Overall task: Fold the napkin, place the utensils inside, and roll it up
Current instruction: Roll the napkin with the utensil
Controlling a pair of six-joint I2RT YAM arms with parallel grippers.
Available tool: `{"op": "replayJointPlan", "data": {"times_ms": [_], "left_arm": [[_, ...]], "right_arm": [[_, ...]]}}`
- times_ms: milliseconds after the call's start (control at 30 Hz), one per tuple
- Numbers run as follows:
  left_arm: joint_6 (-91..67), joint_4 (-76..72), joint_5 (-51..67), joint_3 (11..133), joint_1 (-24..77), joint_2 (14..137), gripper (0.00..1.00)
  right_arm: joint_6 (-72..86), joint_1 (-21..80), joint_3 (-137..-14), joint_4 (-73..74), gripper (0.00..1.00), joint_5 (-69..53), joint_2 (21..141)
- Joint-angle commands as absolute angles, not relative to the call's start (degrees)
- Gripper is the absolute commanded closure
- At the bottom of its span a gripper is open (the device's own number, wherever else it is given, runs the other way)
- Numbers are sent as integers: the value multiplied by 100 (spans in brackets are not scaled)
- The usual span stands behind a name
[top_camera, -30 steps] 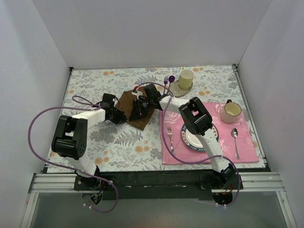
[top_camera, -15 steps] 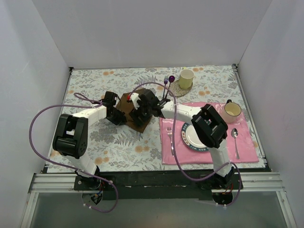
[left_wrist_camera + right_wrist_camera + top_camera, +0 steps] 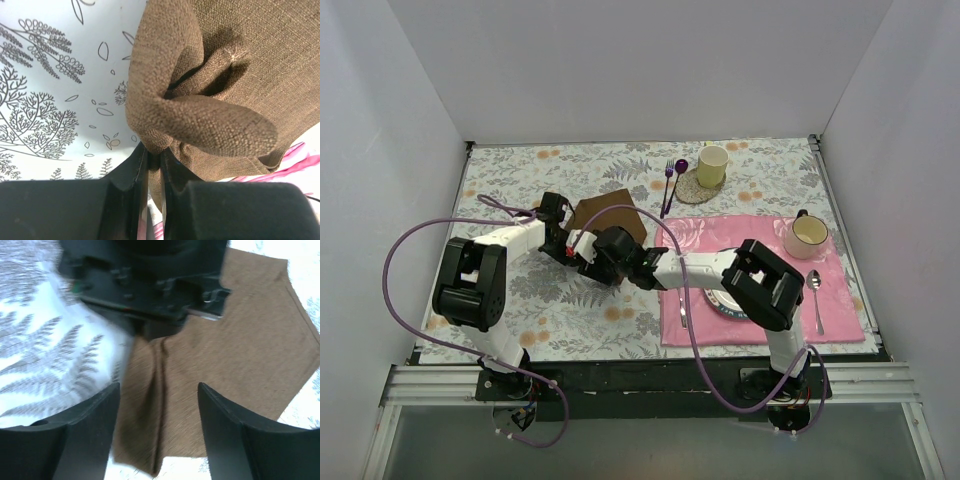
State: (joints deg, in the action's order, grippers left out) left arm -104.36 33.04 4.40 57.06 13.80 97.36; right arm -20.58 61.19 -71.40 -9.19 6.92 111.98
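The dark brown napkin [image 3: 610, 212] lay creased on the fern-printed tablecloth [image 3: 510, 175], just left of the pink placemat [image 3: 840, 300]. The left gripper [image 3: 154, 156] was clamped on a bunched edge of it. The right gripper [image 3: 157, 390] hovered above the cloth with its jaws spread, holding nothing. A clean fold likely called for the right to take the napkin's edge close beside that pinch and keep the fabric taut. The purple utensils [image 3: 670, 180] lay beyond the napkin, and plain white walls [image 3: 620, 60] enclosed the table.

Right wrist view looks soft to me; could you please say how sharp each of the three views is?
Right wrist view: blurred, napkin and fern-print tablecloth smeared; left wrist view: napkin weave crisp; top external view: sharp, evenly lit.
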Motion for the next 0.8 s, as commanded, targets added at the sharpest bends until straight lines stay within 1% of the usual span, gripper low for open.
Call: {"op": "replayJointPlan", "data": {"times_ms": [0,67,167,400,600,767], "left_arm": [[-10354,3718,598,5897,1406,9773,100],[-10362,3761,589,5932,1415,9782,100],[-10362,3762,624,5950,1415,9826,100],[-10362,3762,606,5968,1406,9896,100],[-10336,3858,668,6073,1406,9870,100],[-10336,3876,764,6029,1406,9870,100]], "right_arm": [[-2320,6152,-7234,-1564,32,1248,11408],[-2338,6187,-7032,-1836,34,1161,11347],[-2312,6275,-7075,-1810,35,1186,11408],[-2074,6381,-6917,-1943,34,1204,11338],[-2030,6398,-6908,-1881,36,1230,11584],[-2030,6398,-6829,-1995,39,1669,11812]]}}
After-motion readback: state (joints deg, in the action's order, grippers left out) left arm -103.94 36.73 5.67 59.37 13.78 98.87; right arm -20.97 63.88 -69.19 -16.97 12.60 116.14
